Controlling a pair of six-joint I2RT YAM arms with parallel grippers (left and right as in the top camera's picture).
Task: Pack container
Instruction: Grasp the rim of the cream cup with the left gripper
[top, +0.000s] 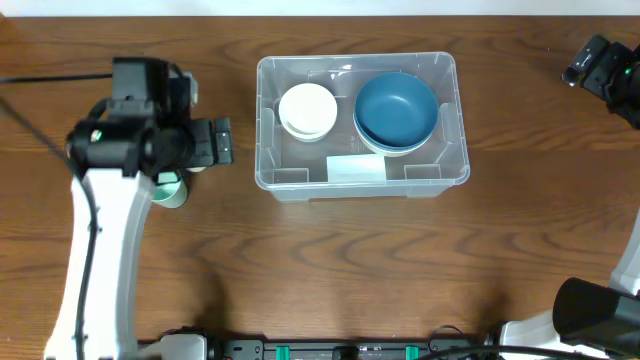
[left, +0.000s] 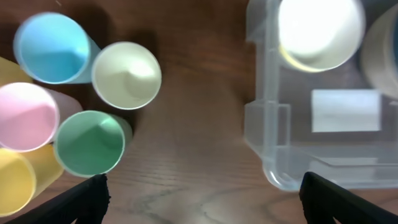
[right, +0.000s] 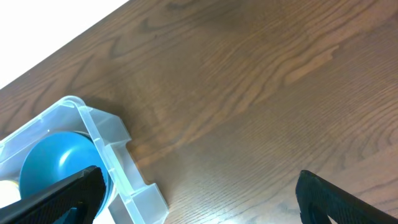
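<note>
At centre of the overhead frame, the container (top: 263, 130) sits on the bench (top: 330, 270). Its long axis runs left to right, and a white bowl (top: 307, 109) and a blue bowl (top: 396, 110) are inside. The left claw (top: 224, 141) stands just left of the short wall, jaws spread wide, gripping nothing. Cups (left: 90, 142) cluster at lower left beneath that arm. The right claw (right: 199, 202) is off the container's upper right corner, well apart, likewise open and empty. Judgement: the left arm is nearer both cups and container.
</note>
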